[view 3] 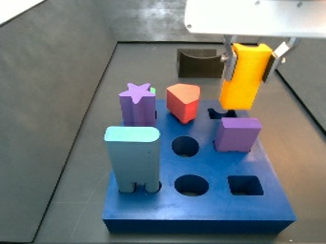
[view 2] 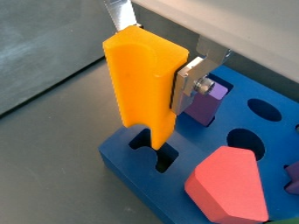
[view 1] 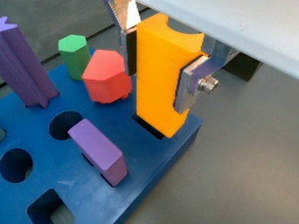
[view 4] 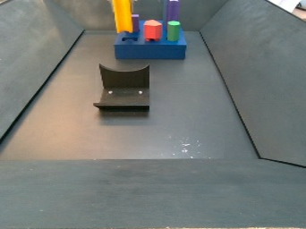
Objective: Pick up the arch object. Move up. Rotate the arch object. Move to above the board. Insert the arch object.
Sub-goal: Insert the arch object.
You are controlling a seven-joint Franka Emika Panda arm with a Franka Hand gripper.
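My gripper is shut on the arch object, a tall yellow-orange block held upright, with the silver fingers pressing on its two sides. The block hangs over a corner of the board, the thick dark-blue slab. Its lower end sits just over a matching hole near the board's edge. In one side view the arch object stands at the board's far corner, in the other at its near corner. The gripper clamps the block's upper half.
Seated in the board are a light-blue block, a purple star piece, a red piece, a purple block and a green piece. Open holes lie near the front. The fixture stands on the floor beside the board.
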